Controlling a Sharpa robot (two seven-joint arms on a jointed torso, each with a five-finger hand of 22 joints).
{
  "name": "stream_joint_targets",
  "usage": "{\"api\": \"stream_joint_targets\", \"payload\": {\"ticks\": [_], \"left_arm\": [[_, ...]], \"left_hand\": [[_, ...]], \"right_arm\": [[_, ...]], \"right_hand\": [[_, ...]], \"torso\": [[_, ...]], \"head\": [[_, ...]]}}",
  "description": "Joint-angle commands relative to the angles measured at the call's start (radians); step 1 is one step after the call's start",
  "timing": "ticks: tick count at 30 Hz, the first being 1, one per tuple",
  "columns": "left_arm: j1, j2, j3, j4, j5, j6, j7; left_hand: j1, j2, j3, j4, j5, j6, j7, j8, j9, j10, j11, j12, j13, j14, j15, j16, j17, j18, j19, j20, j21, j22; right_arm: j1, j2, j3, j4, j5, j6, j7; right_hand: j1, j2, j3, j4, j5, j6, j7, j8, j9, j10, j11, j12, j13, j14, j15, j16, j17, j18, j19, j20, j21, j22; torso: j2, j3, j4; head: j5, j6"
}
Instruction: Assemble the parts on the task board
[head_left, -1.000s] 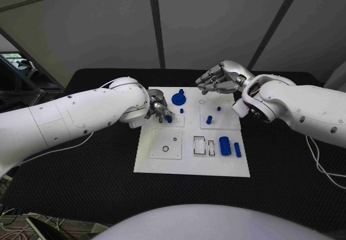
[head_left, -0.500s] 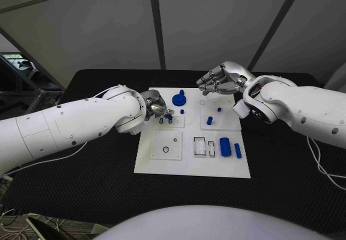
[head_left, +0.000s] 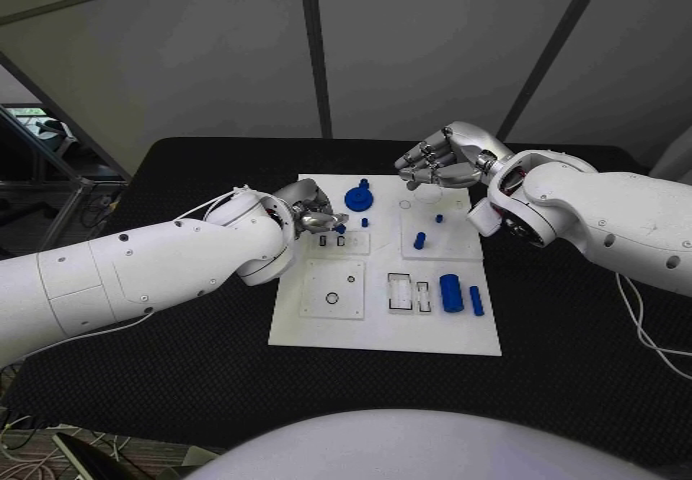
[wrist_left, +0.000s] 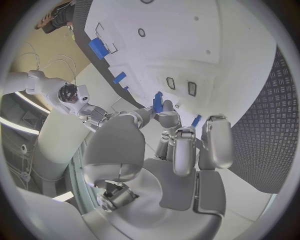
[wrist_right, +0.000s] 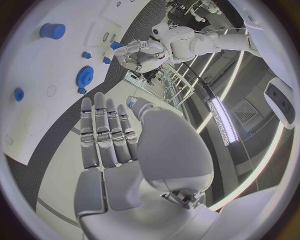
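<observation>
Left hand (head_left: 312, 217) over board (head_left: 378, 335) near gear (head_left: 358, 199), pinching small blue part (wrist_left: 157, 103). Right hand (head_left: 446, 160) above far edge, fingers curled, empty.

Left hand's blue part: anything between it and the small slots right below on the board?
Nothing visible. The left hand pinches the blue part in its fingers just above the two small slots on the task board; the board between part and slots is bare.

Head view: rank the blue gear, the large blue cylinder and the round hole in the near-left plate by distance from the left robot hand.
From the left robot hand:
1. Blue gear, just beyond it at the board's far edge.
2. Round hole, nearer the robot, board's left.
3. Large blue cylinder, board's right side.
</observation>
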Motion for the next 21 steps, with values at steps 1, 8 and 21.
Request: {"api": "stream_joint_targets", "payload": {"ticks": [1,8,21], "left_arm": [[-0.003,0.003,0.000,0.001,-0.108,-0.039,0.000],[-0.005,0.020,0.001,-0.018,-0.132,-0.004,-0.009],[-0.005,0.052,0.001,-0.069,-0.137,0.065,-0.016]], "left_hand": [[0.007,-0.007,0.148,-0.139,0.006,0.000,-0.004,0.006,0.001,0.006,-0.001,0.004,0.001,0.105,-0.006,-0.003,0.257,0.008,0.006,0.001,0.006,0.050],[0.007,-0.009,0.155,-0.140,0.006,0.000,-0.004,0.006,0.001,0.008,-0.002,0.005,0.001,0.105,-0.007,-0.003,0.256,0.008,0.007,0.000,0.006,0.051],[0.006,-0.011,0.158,-0.141,0.005,0.000,-0.004,0.007,0.001,0.007,-0.002,0.003,-0.001,0.105,-0.007,-0.004,0.256,0.009,0.004,0.000,0.003,0.048]], "right_arm": [[0.002,0.000,0.001,0.001,0.000,0.010,0.013],[0.001,0.002,0.001,0.000,0.000,0.010,0.014],[0.001,0.007,0.001,-0.002,0.000,0.012,0.015]], "right_hand": [[-0.004,0.004,0.007,0.001,0.005,-0.001,0.008,-0.006,0.001,-0.009,0.001,0.000,0.000,-0.007,0.001,-0.002,-0.001,0.012,0.000,0.007,-0.004,-0.002],[-0.004,0.004,0.007,0.001,0.005,-0.001,0.008,-0.006,0.001,-0.009,0.001,0.000,0.000,-0.007,0.001,-0.002,-0.001,0.012,0.000,0.007,-0.004,-0.002],[-0.004,0.004,0.007,0.001,0.005,-0.001,0.008,-0.006,0.001,-0.009,0.001,0.000,0.000,-0.007,0.001,-0.002,-0.001,0.012,0.000,0.007,-0.004,-0.002]], "torso": [[0.000,-0.0003,-0.0013],[0.001,-0.0006,-0.0022],[0.001,0.0000,-0.0011]], "head": [[-0.001,-0.002],[-0.001,-0.003],[-0.003,-0.007]]}}
